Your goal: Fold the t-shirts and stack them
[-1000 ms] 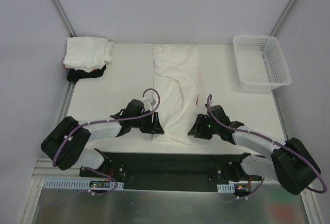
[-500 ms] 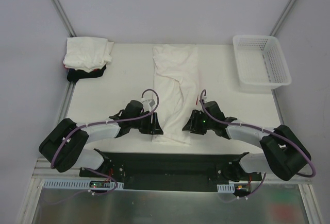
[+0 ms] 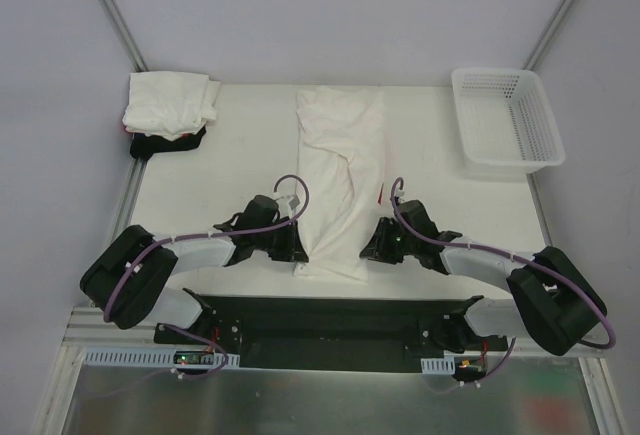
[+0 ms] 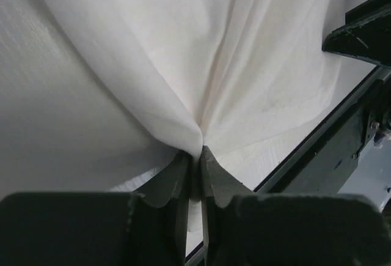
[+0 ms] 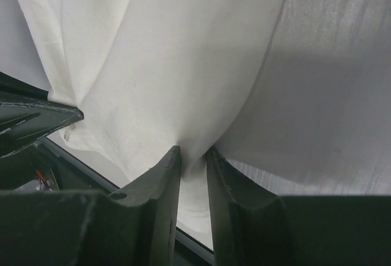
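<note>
Having stood wider a second earlier, the jaws of the left gripper (image 4: 197,156) and right gripper (image 5: 194,156) are now pinched onto the near corners of the white t-shirt (image 3: 340,180).

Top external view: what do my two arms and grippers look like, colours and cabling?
The left arm and right arm have white link shells, bulky black joint housings and black wrists. A purple cable runs along each, looping above the wrist; a small green light glows on the right wrist. Left gripper and right gripper have matt black, wedge-shaped fingers.
</note>
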Action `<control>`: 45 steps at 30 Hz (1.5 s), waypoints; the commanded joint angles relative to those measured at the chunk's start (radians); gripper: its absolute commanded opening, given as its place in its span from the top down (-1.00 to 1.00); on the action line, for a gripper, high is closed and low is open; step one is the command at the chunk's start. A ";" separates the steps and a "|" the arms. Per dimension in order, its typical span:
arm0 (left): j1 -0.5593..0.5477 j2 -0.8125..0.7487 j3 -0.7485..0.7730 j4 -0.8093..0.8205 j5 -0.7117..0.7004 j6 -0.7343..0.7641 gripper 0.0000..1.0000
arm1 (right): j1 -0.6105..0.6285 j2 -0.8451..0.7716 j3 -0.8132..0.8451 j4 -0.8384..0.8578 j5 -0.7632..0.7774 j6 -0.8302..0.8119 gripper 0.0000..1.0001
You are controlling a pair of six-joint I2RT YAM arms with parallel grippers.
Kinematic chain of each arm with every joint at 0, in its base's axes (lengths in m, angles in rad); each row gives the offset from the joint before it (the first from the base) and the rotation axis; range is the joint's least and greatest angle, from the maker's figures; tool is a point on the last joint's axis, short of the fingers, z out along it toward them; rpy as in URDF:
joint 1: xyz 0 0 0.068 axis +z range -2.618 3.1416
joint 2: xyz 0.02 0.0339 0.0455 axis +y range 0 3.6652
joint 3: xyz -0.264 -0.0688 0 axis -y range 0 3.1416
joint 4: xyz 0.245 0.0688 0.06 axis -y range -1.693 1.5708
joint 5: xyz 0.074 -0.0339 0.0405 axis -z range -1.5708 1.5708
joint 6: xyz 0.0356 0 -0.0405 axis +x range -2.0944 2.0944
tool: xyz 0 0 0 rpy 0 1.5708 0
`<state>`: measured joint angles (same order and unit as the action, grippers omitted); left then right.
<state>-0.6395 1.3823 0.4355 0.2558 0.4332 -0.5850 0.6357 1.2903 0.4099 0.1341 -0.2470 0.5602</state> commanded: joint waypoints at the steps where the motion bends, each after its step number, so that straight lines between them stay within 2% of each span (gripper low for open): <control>1: 0.008 0.018 0.019 -0.020 -0.014 0.013 0.89 | 0.007 0.029 -0.016 -0.111 0.048 -0.028 0.52; 3: 0.008 0.024 0.019 -0.018 -0.016 0.011 0.93 | 0.009 0.040 -0.011 -0.111 0.048 -0.028 0.60; 4: 0.008 0.026 0.020 -0.018 -0.017 0.011 0.93 | 0.007 0.043 -0.010 -0.111 0.046 -0.029 0.79; 6: 0.008 0.031 0.023 -0.018 -0.016 0.011 0.92 | 0.007 0.047 -0.008 -0.111 0.048 -0.029 0.97; 7: 0.008 0.035 0.026 -0.020 -0.014 0.011 0.91 | 0.005 0.049 -0.008 -0.111 0.048 -0.029 0.99; 18: 0.009 0.040 0.043 -0.030 -0.019 0.019 0.86 | 0.005 0.055 0.009 -0.102 0.048 -0.033 0.99; 30: 0.080 0.014 0.193 -0.113 -0.054 0.094 0.85 | -0.011 0.032 0.050 -0.122 0.077 -0.037 0.99; 45: 0.093 0.026 0.198 -0.110 -0.054 0.086 0.86 | -0.068 0.029 0.125 -0.129 0.095 -0.065 0.99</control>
<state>-0.5545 1.4128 0.6117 0.1406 0.4000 -0.5232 0.5785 1.3197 0.4927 0.0238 -0.1856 0.5213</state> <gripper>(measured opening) 0.074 0.012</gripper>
